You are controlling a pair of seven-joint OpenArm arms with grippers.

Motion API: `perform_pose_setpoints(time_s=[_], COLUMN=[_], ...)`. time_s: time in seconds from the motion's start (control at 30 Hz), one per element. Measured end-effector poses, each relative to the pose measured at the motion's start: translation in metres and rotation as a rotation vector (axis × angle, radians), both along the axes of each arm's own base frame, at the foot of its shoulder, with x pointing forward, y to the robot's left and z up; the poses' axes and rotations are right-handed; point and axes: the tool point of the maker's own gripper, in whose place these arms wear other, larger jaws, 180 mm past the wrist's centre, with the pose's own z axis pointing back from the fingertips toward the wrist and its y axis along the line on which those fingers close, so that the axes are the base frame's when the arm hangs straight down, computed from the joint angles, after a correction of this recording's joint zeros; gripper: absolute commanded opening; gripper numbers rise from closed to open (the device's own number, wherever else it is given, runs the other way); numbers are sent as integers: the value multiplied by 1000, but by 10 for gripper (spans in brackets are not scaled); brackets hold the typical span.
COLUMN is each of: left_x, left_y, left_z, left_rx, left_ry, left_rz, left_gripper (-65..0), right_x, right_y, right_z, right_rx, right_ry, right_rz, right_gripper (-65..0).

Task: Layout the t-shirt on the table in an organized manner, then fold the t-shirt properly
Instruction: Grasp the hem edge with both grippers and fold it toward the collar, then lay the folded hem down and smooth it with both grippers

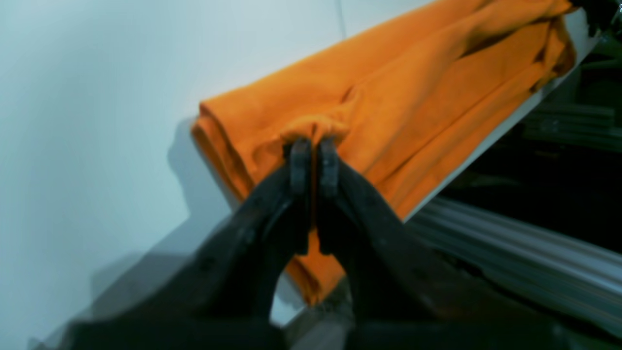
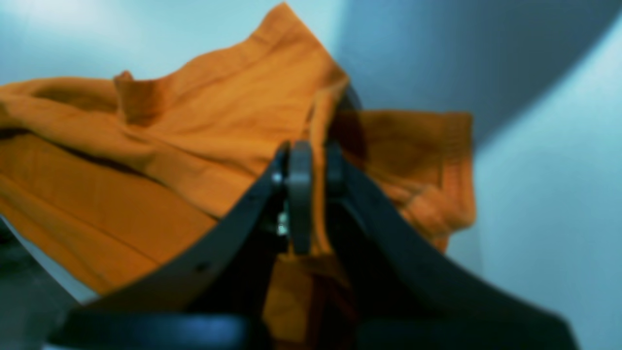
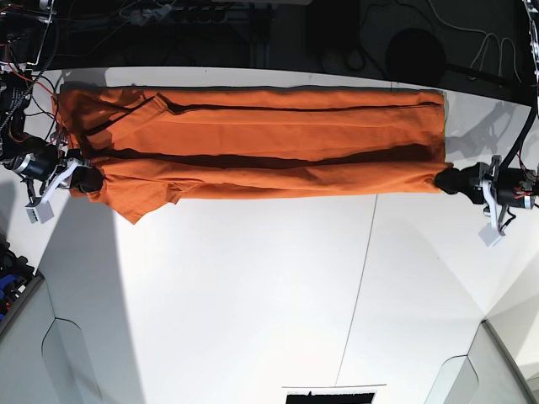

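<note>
Both grippers [image 3: 440, 179] pinching t-shirt [image 3: 253, 135]

Orange t-shirt [image 3: 253, 135] lengthwise-folded along table [image 3: 253, 295] edge

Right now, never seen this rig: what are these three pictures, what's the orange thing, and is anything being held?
It is a robot with two arms working over a white table.

The base view looks down on the whole table from above. The other two views come from cameras mounted on each arm's wrist, looking along its gripper.

The orange thing is a t-shirt, stretched in a long folded band along the table's far edge.

The left gripper is shut on a bunched bit of cloth at one end; in the base view it sits on the right. The right gripper is shut on the cloth at the other end, where a sleeve hangs.

So both arms hold the shirt, one at each end.
</note>
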Motion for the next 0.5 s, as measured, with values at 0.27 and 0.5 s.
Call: perform_pose_setpoints(time_s=[0.27, 0.5], left_x=[-29, -43], left_y=[-9, -14], left_z=[-6, -11], left_rx=[31, 33], left_ry=[22, 42], left_rz=[-86, -112], left_gripper=[-650, -650], right_x=[-3, -23], right_y=[-5, -5], right_z=[-5, -11], right_rx=[-38, -11], right_ry=[17, 35], right_rz=[4, -9], right_gripper=[-650, -650])
